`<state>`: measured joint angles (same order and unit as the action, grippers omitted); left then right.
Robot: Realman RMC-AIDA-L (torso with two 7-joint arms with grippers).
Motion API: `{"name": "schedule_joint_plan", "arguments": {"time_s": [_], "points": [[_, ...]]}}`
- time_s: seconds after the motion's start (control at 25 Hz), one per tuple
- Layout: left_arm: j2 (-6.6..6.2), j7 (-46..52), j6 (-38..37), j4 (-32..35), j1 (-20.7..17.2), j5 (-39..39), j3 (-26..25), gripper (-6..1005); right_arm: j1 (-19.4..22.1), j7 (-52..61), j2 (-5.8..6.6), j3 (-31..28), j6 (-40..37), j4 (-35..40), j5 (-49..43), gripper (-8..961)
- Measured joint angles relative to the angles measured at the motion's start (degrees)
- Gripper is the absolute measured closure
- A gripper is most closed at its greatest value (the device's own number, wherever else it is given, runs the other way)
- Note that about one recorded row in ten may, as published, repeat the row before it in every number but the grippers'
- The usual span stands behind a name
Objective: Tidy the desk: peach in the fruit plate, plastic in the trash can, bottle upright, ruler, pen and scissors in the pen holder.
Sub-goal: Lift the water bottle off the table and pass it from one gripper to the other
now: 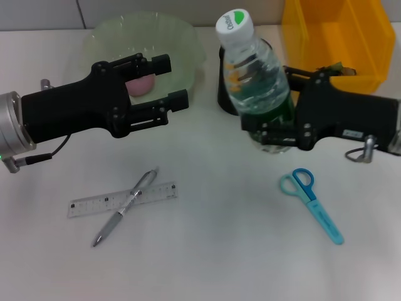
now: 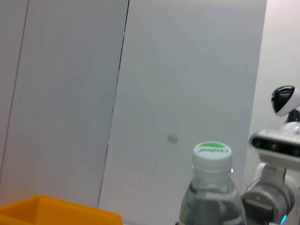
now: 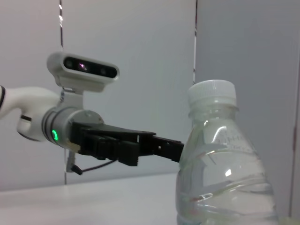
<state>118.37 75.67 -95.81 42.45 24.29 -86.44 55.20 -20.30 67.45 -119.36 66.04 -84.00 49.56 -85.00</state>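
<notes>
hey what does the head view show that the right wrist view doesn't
Only the head view shows the desk items: the peach in the fruit plate, the pen lying across the ruler, the scissors, the yellow bin, and the right gripper clamped on the bottle's lower body. Only the right wrist view shows the camera mounted on the left arm's wrist. Both show the upright bottle and the open left gripper.
</notes>
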Motion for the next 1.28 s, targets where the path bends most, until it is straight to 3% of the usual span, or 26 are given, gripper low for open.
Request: {"name": "schedule_joint_plan", "arguments": {"time_s": [0.04,0.08,0.16,0.44,1.28], "points": [[0.07,0.9,-0.1,0.0,0.2,0.1,0.1,256,-2.0,-4.5,-0.04,0.0,-0.4,-5.6,2.1,193],[0.07,0.9,-0.1,0.0,0.2,0.1,0.1,256,-2.0,-4.5,-0.04,0.0,-0.4,-5.6,2.1,193],[0.13,2.1,-0.5,-0.1,0.5,0.1,0.3,256,-4.8,-10.0,-0.08,0.1,-0.6,-12.8,4.8,193],[0.12,2.4,-1.7,-1.5,0.8,2.2,0.3,255,-10.0,-18.8,-0.28,0.2,-1.6,-24.5,8.1,194],[0.02,2.0,-2.8,-3.9,2.6,2.9,0.5,256,-16.7,-21.0,-0.52,2.1,-1.6,-34.0,8.3,196]]}}
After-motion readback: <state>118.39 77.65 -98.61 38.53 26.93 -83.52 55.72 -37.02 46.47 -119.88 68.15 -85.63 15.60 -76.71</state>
